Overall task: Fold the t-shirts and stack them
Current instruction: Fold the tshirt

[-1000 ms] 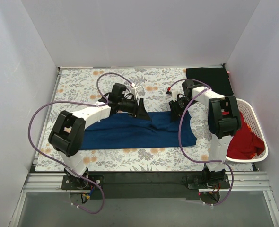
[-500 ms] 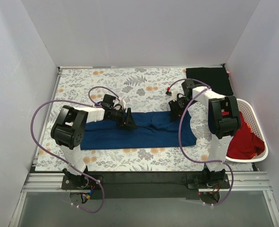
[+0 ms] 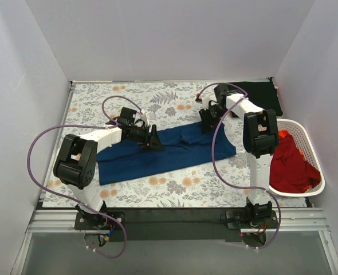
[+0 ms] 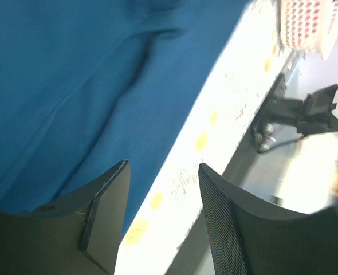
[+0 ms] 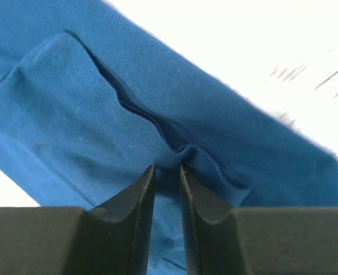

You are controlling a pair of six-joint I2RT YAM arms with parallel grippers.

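- Top external view: at right we see a white basket (image 3: pixel 302 133) holding a red shirt (image 3: pixel 292 169). A black shirt (image 3: pixel 263 97) lies folded at upper right, on the floral cover (image 3: pixel 94 106).
- The navy shirt (image 3: pixel 169 153) lies as a long band across mid-frame, slanting up to the right.
- The left gripper (image 3: pixel 156 139) hovers at the band's upper edge, jaws wide; cloth edge and cover show between them.
- The right gripper (image 3: pixel 207 118) pinches a fold at the band's upper right end.
- The right arm hides the black shirt's left edge from us.
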